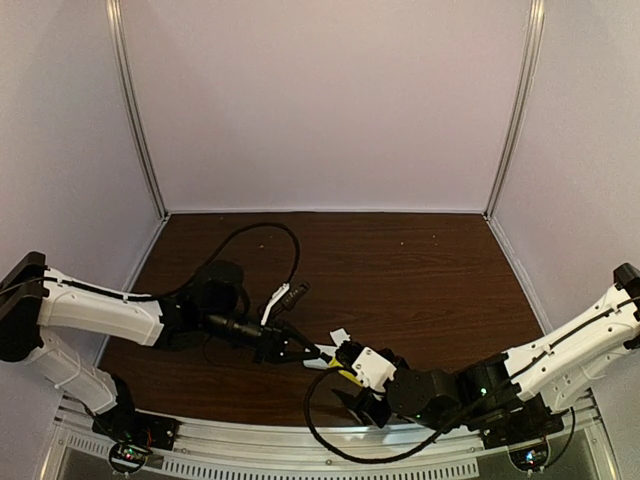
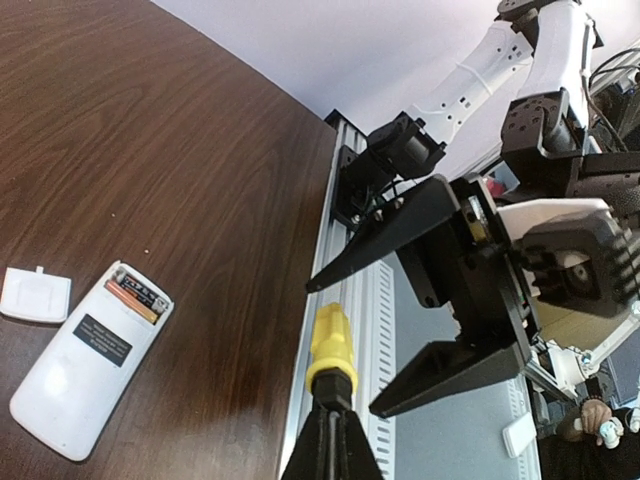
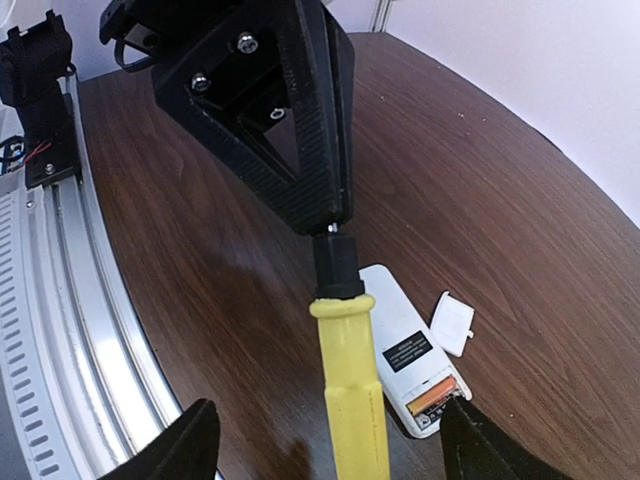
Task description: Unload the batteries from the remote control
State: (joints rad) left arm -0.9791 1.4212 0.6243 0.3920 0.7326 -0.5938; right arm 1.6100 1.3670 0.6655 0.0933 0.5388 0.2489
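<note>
The remote control (image 2: 85,365) lies back-up on the dark wood table, its compartment open at one end. Inside sit the batteries (image 2: 138,293), one orange and one darker beside it; the right wrist view shows them as batteries (image 3: 435,398) in the remote control (image 3: 400,345). Above the table, my left gripper (image 2: 333,425) is shut on the black neck of a yellow-handled screwdriver (image 2: 330,345). My right gripper (image 3: 335,445) is open, its fingers standing apart on either side of the yellow handle (image 3: 350,390) without touching it. From above, the two grippers meet near the table's front edge, left gripper (image 1: 303,351), right gripper (image 1: 350,378).
A small white square cover piece (image 2: 35,295) lies flat beside the remote's open end. The ribbed metal rail (image 2: 350,300) runs along the table's near edge, close under both grippers. White walls enclose the table on three sides.
</note>
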